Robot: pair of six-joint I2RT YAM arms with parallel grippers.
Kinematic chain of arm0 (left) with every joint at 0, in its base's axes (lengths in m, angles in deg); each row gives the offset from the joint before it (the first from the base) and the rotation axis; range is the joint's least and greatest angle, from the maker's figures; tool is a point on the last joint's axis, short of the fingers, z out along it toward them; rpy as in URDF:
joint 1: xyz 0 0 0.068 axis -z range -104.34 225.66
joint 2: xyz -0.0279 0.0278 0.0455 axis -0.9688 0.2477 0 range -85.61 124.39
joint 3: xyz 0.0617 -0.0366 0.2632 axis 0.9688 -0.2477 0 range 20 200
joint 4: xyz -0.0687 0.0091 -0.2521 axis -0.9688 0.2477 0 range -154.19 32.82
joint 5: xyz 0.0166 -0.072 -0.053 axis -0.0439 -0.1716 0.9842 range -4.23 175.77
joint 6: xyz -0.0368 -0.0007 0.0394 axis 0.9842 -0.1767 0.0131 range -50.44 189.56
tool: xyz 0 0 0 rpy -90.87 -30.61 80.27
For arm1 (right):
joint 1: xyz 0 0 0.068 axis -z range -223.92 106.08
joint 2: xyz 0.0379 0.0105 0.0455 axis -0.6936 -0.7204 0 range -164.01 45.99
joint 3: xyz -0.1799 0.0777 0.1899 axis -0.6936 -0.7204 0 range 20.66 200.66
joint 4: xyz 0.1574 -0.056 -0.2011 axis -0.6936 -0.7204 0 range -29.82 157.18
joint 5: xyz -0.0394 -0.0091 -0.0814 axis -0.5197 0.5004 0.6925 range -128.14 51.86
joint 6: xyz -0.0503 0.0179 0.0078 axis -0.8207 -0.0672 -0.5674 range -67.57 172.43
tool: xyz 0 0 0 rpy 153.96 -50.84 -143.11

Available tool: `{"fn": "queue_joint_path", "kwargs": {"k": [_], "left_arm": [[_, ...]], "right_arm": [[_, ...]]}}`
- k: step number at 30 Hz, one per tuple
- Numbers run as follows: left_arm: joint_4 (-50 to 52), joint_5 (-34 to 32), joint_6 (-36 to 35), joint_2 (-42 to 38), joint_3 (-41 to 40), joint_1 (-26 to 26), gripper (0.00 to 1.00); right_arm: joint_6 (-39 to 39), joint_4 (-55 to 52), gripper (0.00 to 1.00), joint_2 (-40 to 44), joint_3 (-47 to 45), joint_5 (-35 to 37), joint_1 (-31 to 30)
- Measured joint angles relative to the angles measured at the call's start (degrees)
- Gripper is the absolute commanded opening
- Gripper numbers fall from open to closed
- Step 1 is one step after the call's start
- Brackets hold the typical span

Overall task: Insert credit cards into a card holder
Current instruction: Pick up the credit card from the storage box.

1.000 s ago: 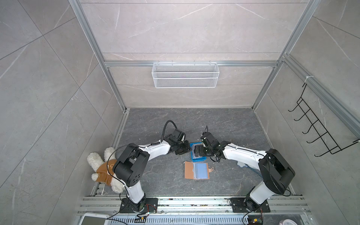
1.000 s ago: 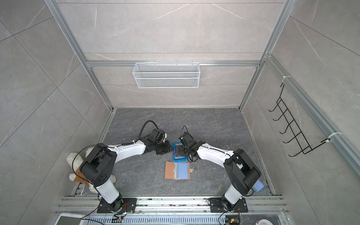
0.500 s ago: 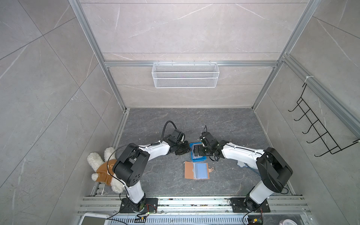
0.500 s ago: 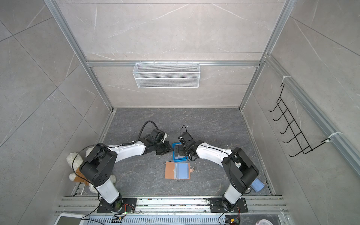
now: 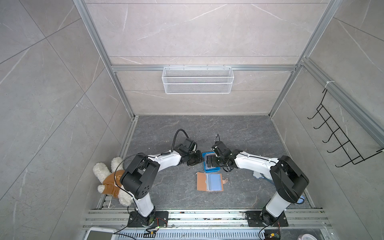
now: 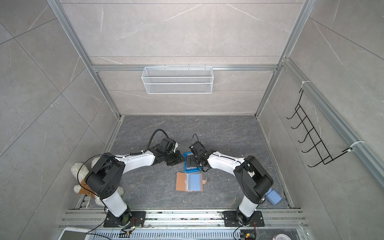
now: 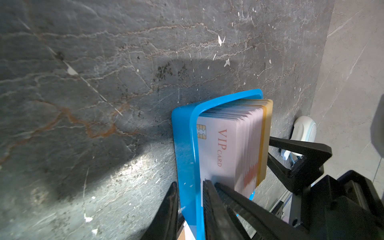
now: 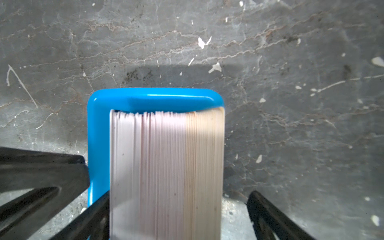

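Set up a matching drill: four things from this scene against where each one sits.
1. cards
2. card holder
3. plush toy
4. wire basket

A. hung on the back wall
B. standing in the blue tray
C. lying open on the table
D. beside the left arm

Pairs: 1-B, 2-C, 3-D, 4-A

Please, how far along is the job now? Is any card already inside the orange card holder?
Done: the card holder lies open on the table; no card is visible in it. In hand: the left end effector, part open, straddles the wall of the blue tray, and the right end effector, open, straddles the credit cards standing in it. Left: gripping a card, lifting it and inserting it.
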Motion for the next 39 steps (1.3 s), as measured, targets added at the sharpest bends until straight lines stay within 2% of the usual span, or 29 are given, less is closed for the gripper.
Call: {"fn": "queue_joint_path", "kwargs": {"k": [9, 23, 39], "left_arm": [[0.02, 0.00, 0.15, -0.02, 0.00, 0.00, 0.23], [-0.09, 1.66, 0.20, -1.33, 0.00, 0.00, 0.13], [-1.99, 4.57, 0.22, 0.42, 1.29, 0.00, 0.12]], "right_arm": [[-0.02, -0.02, 0.97, 0.39, 0.20, 1.20, -0.20], [-0.02, -0.20, 0.96, 0.96, 0.20, 1.79, -0.20], [-0.02, -0.22, 0.96, 1.20, 0.20, 1.95, -0.17]]}}
